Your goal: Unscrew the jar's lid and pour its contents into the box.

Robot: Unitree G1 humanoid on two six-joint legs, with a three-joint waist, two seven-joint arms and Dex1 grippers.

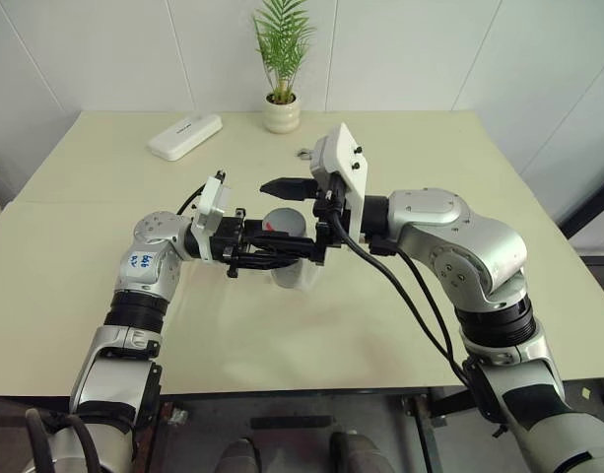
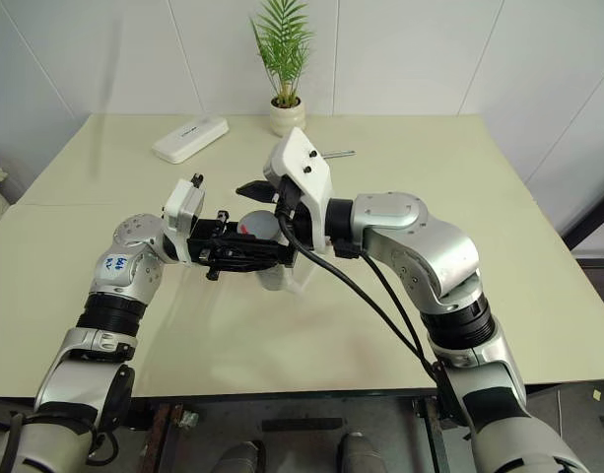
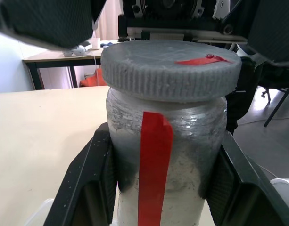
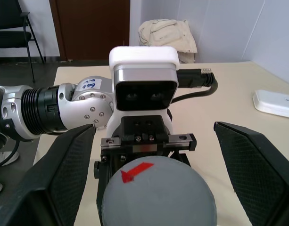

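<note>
Holding the jar above the counter, the left claw is pinching its body while the right claw, spread wide, is straddling the lid; closing and twisting likely come next.

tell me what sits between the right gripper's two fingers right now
The lid, still on the jar that the left gripper clamps. In the right wrist view the right gripper stands open, a gap each side of the lid.
</note>
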